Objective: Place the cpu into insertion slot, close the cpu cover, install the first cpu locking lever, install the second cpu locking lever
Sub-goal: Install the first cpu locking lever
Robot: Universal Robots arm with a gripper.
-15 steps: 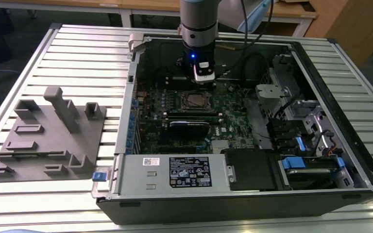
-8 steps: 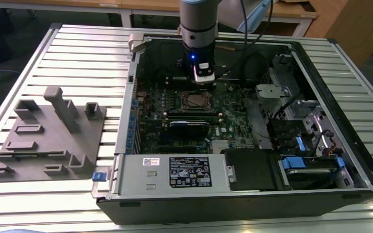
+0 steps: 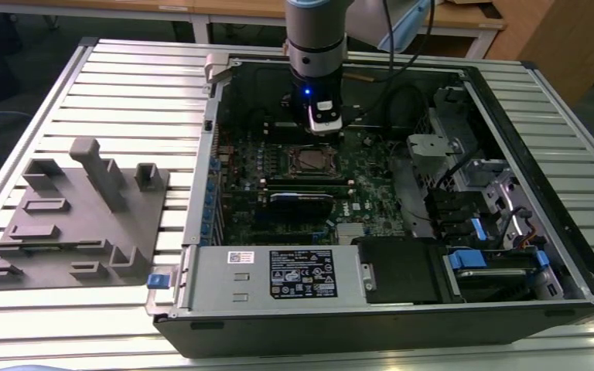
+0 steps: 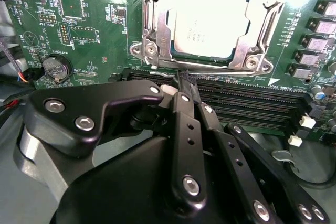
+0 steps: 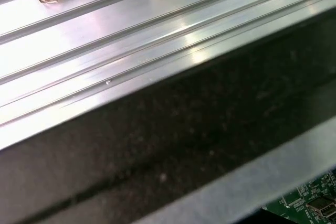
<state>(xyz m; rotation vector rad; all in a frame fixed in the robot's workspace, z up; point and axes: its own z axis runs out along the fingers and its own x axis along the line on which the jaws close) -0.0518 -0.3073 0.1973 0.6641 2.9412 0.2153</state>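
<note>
The cpu [image 4: 210, 19] lies flat in the insertion slot [image 3: 312, 160], its pale metal face showing in the second wrist view. The cpu cover [image 4: 158, 24], a silvery frame, lies down around it. A thin metal lever rod [image 4: 220, 68] runs along the socket edge nearest my fingers. My gripper [image 4: 187, 80] is shut, its black fingers pressed together with nothing seen between them. Their tips sit just short of that rod, over the memory slots. In the exterior view the gripper [image 3: 324, 124] hangs inside the open case, just behind the socket.
Long black memory slots [image 4: 252, 98] lie under the fingers, and a coin battery [image 4: 55, 69] sits to one side. The case holds a power supply [image 3: 276, 272] in front and drive cages [image 3: 483, 193] on the exterior view's right. A grey fixture plate [image 3: 70, 216] lies on the slatted table [image 5: 105, 35].
</note>
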